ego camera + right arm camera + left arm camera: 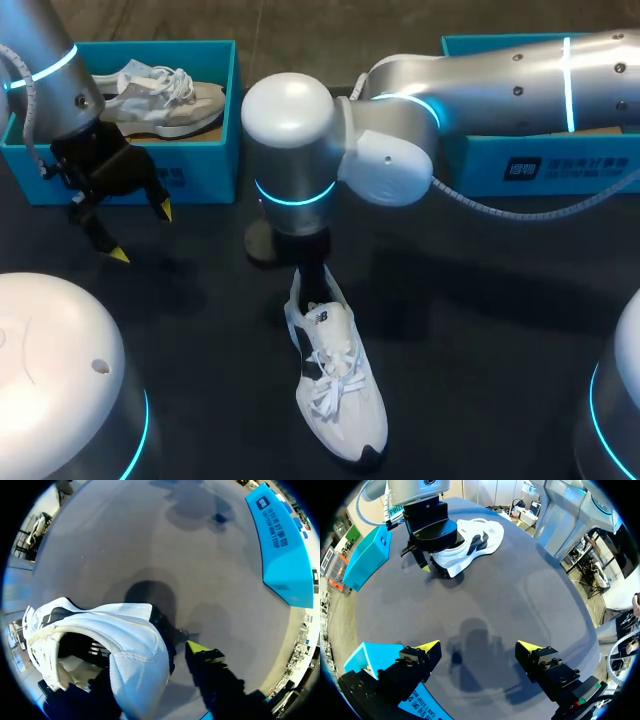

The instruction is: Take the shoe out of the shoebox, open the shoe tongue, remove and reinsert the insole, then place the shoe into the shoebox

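Observation:
A white lace-up shoe (pixel 335 375) lies on the dark table near the middle, toe toward the front edge. My right arm comes across from the right, and its gripper (pixel 312 272) is down at the shoe's heel (pixel 135 655). The heel wall hides part of the gripper (pixel 150 667), so its grip does not show. My left gripper (pixel 142 232) hangs open and empty above the table at the left, just in front of a teal shoebox (pixel 200 170). From the left wrist, the open gripper (pixel 480 647) looks across at the shoe (pixel 470 542).
The left teal shoebox holds a second pale shoe (pixel 165 100). Another teal box (pixel 540 165) stands at the back right, behind my right arm. White robot bases (pixel 60 380) fill the front corners.

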